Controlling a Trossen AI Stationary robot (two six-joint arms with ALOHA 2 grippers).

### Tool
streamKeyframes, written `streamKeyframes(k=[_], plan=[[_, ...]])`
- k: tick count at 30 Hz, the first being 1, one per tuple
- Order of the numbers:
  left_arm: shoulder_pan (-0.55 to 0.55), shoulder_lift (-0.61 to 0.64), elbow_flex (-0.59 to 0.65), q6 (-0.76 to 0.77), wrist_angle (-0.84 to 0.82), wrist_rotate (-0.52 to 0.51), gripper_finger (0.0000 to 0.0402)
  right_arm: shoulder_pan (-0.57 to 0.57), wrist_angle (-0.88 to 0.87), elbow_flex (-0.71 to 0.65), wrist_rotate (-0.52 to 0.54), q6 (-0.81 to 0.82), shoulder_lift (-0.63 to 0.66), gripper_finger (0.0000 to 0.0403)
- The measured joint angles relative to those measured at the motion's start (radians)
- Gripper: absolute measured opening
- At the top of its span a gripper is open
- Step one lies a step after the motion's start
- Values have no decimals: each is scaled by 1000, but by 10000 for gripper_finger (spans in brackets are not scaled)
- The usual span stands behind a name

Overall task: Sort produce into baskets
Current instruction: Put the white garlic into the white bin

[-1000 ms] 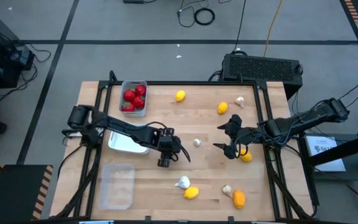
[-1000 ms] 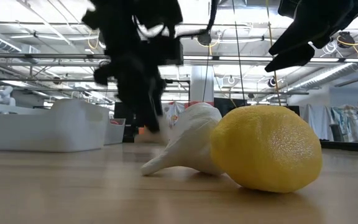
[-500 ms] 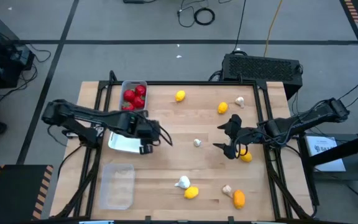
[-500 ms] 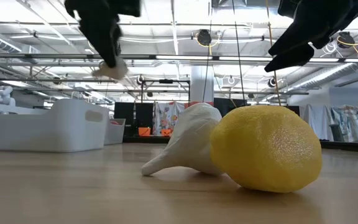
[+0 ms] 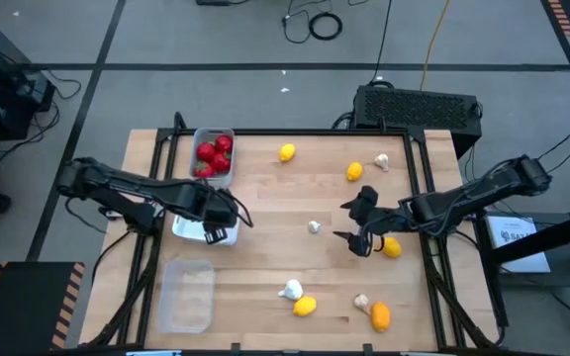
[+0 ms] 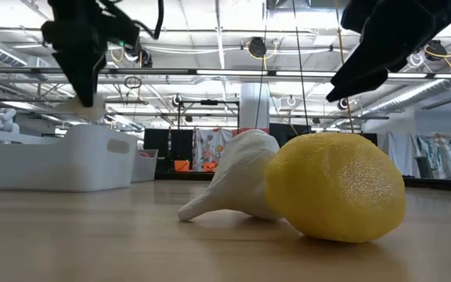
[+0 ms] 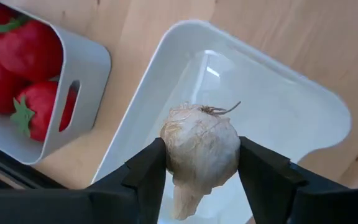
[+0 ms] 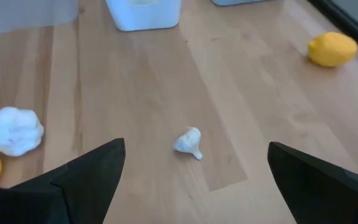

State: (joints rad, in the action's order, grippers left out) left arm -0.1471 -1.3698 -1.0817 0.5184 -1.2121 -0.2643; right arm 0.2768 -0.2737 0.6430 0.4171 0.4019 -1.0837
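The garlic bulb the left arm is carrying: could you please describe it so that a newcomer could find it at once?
Start at the white basket on the table's left side, just below the grey basket of red fruits. The left gripper hangs over it, its fingers shut on a whitish garlic bulb. It is the only garlic off the wood; the others lie loose on the table.
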Motion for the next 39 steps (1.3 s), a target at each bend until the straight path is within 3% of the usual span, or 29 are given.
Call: streamKeyframes(k=[8, 17, 27, 39], plan=[[0, -12, 4, -1, 5, 1, 251, 0, 13, 0, -54, 5, -25, 384], [0, -12, 4, -3, 97, 38, 263, 0, 79, 0, -92, -6, -66, 384], [-20, -12, 4, -145, 412, 98, 263, 0, 205, 0, -136, -33, -139, 384], [-168, -83, 3, -324, 884, 161, 263, 59, 297, 0, -192, -45, -210, 384]])
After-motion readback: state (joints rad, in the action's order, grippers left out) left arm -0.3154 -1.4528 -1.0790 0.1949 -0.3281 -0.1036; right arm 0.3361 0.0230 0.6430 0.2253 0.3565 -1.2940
